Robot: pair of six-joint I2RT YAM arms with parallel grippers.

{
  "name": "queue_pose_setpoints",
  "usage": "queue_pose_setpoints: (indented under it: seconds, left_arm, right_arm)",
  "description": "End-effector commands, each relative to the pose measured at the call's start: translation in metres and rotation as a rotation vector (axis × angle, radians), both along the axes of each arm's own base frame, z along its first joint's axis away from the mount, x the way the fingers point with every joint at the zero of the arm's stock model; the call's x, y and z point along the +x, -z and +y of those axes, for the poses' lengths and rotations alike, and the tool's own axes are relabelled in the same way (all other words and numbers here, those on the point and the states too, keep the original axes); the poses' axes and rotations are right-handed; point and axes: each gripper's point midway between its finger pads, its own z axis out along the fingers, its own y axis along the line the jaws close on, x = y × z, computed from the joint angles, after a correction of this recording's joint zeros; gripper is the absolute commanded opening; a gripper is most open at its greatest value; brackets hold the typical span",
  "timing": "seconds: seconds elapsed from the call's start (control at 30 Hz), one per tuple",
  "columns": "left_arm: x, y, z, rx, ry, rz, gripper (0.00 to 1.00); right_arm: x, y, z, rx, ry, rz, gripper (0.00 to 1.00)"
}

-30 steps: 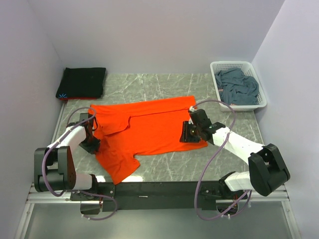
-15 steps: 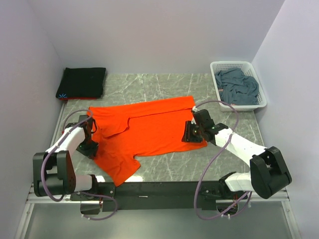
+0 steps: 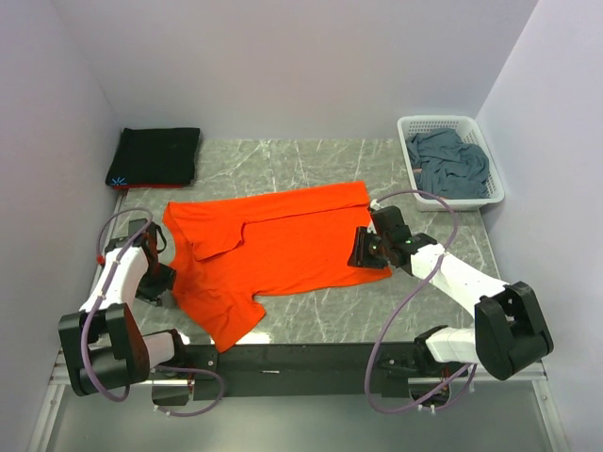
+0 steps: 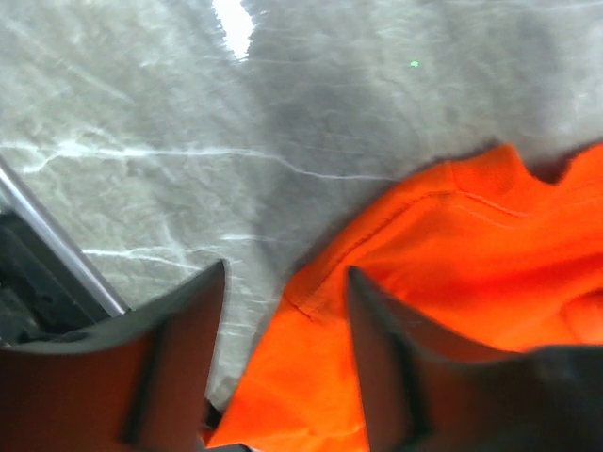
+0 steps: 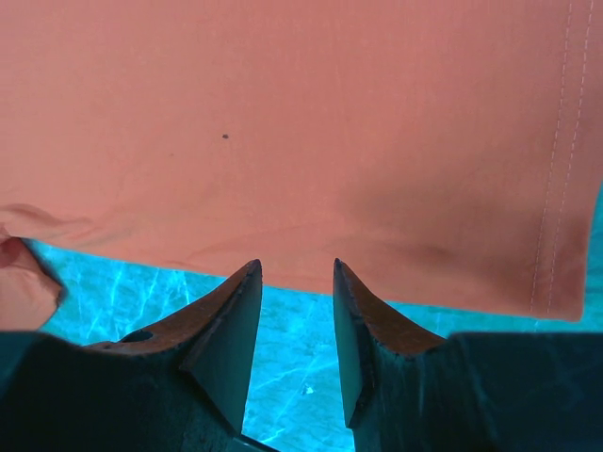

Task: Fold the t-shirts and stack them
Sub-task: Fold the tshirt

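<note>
Orange t-shirt lies spread across the middle of a grey marbled counter, seen from above. A flap of cloth is folded over on its left half, and one corner trails toward the near edge.

The left arm reaches to the shirt's left edge. In the left wrist view the left jaws stand well apart and grip nothing. Bare counter and a stitched orange edge show between them.

The right arm reaches to the shirt's right side. In the right wrist view the right jaws have a narrower gap and also grip nothing. Their tips sit just over the hem, and a double line of stitching runs down the cloth's right edge.

A black t-shirt sits folded at the far left corner of the counter. A tiny light-blue mark on its near left corner is too small to read.

A blue-grey t-shirt lies crumpled inside a white lattice basket at the far right corner.
</note>
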Motion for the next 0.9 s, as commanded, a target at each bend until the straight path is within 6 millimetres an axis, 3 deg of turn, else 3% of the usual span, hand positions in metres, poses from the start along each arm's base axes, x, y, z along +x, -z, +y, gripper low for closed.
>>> queue_pose_setpoints:
  seconds: [0.0, 0.13, 0.37, 0.67, 0.87]
  left_arm:
    - [0.028, -0.020, 0.001, -0.002, 0.072, -0.121, 0.62]
    - [0.037, -0.015, 0.003, 0.004, 0.118, -0.120, 0.70]
    - [0.055, 0.005, 0.003, -0.024, 0.149, -0.111, 0.67]
    - [0.036, 0.015, 0.018, 0.042, 0.078, 0.003, 0.55]
    - [0.020, 0.018, 0.028, 0.056, 0.034, 0.036, 0.54]
  right_arm:
    - [0.006, -0.013, 0.003, 0.040, 0.003, -0.055, 0.43]
    - [0.007, -0.013, 0.005, 0.049, -0.004, -0.055, 0.43]
    - [0.006, -0.011, 0.004, 0.042, -0.005, -0.050, 0.43]
    - [0.006, -0.008, 0.004, 0.037, -0.005, -0.042, 0.43]
    - [0.006, -0.006, 0.005, 0.038, -0.010, -0.037, 0.43]
